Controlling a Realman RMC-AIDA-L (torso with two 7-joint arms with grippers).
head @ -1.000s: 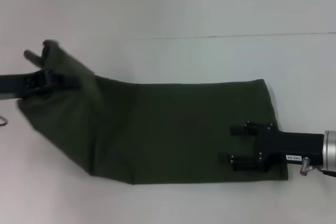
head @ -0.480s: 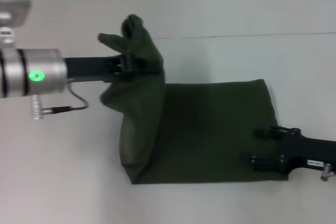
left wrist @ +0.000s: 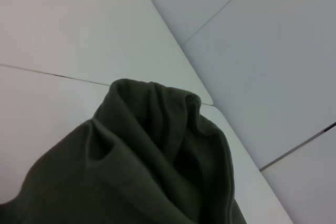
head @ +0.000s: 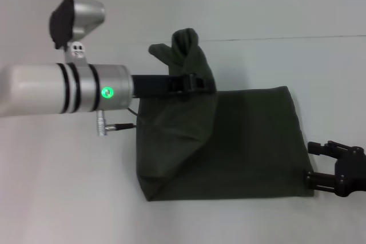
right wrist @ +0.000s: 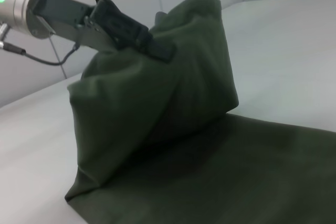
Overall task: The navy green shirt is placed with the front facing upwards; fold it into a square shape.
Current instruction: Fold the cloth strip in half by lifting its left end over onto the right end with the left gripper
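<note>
Dark olive-green shirt (head: 229,141), plain, white table (head: 68,198), black left gripper (head: 194,84), silver arm w/ green LED (head: 107,92)

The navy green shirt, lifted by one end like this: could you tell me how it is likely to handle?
Probably floppy: the navy green shirt bunches and droops below the left gripper. Likely light, since one pinch carries the raised end. It should stay put rather than roll, lying flat near the right gripper.
</note>
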